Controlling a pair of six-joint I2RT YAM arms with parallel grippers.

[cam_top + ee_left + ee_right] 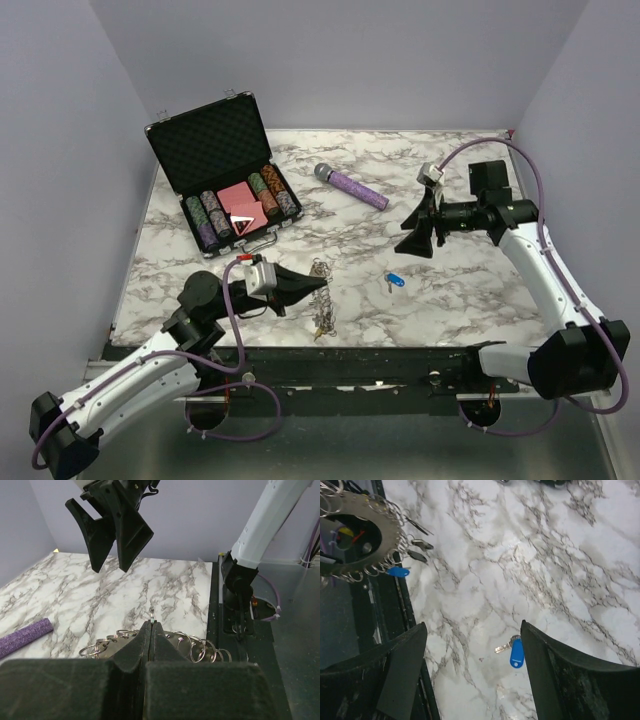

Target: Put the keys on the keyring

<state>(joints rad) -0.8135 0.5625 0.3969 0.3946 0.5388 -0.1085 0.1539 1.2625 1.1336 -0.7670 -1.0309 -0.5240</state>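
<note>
At the near edge of the table (pixel 470 295), your left hand (pixel 322 284) is pressed together on the keyring (pixel 321 312), pinching its rim. The left wrist view shows the two fingers (pixel 135 650) shut flat against each other, with the ring's small loops fanning out on both sides of them. The ring stands on edge in that grip. From your right wrist camera you can see it partly over the dark front rail, with keys (pixel 419 545) hanging from its loops, one of them blue-capped.

Your right hand (pixel 415 250) is raised above the table on the right side, well apart from the ring, and its fingers are spread wide with nothing between them. Below that gap lies a loose key (pixel 516 654) with a blue cap, flat on the marble and touching neither finger. In the top view it sits between the two hands, nearer the right one.

At the far left you have the case (pixel 205 140), lid propped open and lined with dark foam. Its tray holds rows of chips (pixel 207 218) on the left and right, with pink cards (pixel 243 198) in the middle compartment. A purple microphone (pixel 352 187) lies on the table beside the case, apart from both hands
</note>
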